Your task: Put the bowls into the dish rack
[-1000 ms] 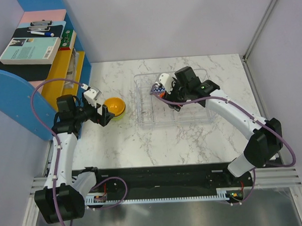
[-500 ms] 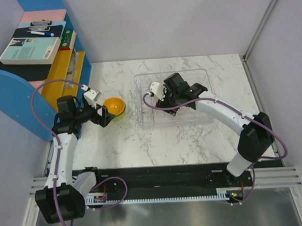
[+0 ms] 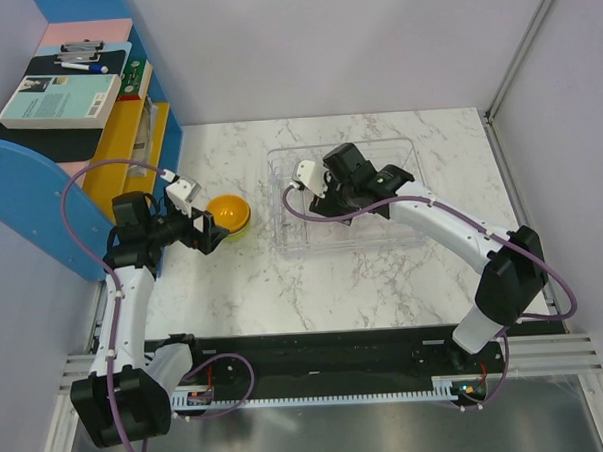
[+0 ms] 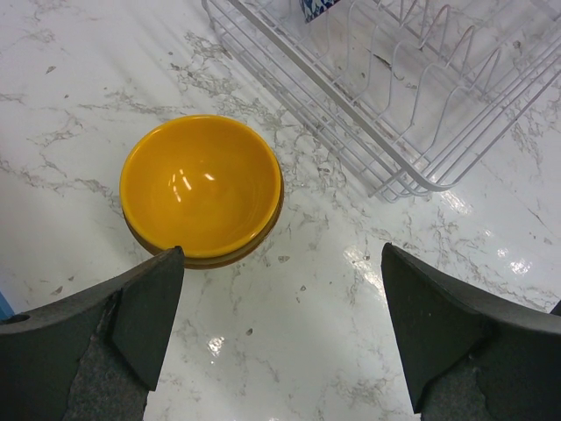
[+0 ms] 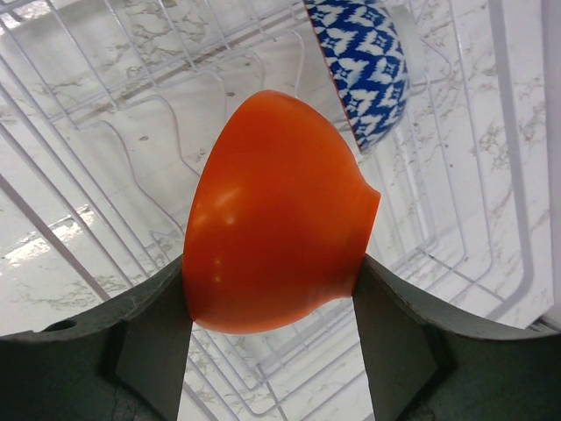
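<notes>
You have two hands at work and one dish rack point(image 3: 384, 234), and the rack is your landmark for everything below.

Your right hand point(image 5: 267, 291) is closed on a red-orange bowl point(image 5: 272, 219), one finger pressed on each side. The bowl is tipped on its side and held over the wire dividers inside the rack, towards the rack's left end. You cannot tell from these views whether it already rests on the wires.

One blue-and-white patterned bowl point(image 5: 368, 70) stands on edge between the dividers, just beyond the red-orange one. Whether the two touch is not clear.

Your left hand point(image 4: 280, 307) is wide open and grips nothing. It hovers above the worktop point(image 3: 364, 283) to the left of the rack, fingers spread above and short of a yellow bowl point(image 4: 202, 184) without touching it. That bowl sits upright on the worktop, outside the rack and near its left edge. A second rim shows just beneath it, so it appears to be nested in another bowl.

That makes three bowls you can count for certain: one in the rack, one in your right hand, one on the worktop.
</notes>
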Controlling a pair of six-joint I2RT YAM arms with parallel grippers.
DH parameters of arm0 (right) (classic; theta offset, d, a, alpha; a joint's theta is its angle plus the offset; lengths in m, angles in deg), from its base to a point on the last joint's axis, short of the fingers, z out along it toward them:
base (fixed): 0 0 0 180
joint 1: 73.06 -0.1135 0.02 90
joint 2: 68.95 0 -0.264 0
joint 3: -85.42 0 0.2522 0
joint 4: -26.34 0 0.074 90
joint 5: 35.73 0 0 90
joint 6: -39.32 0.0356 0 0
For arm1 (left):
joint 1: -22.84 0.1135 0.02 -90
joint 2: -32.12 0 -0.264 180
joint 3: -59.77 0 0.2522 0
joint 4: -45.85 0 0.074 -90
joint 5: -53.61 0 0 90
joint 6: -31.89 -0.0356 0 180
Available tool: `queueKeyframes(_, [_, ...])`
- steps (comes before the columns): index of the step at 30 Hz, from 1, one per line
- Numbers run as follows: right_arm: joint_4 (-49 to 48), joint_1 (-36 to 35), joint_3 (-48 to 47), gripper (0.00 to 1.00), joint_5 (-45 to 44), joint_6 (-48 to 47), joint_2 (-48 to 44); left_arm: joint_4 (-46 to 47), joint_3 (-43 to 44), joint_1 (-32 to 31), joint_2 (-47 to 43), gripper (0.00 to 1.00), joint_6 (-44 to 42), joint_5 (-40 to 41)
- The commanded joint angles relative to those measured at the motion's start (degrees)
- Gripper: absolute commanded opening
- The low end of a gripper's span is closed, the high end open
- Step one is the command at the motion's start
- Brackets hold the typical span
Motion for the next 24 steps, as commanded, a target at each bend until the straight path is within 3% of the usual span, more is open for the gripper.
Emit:
queueKeyframes(1, [-2.33, 0.19, -2.76, 0.0, -4.43, -1.97, -2.88, 1.85, -0.34, 0.35, -1.01, 1.0, -1.04, -2.36])
queueKeyframes(24, [-4.62, -0.07, -1.35, 0.0, -0.12, -1.88, 4.94, 1.85, -0.6, 0.43, -0.92, 1.0, -1.04, -2.88])
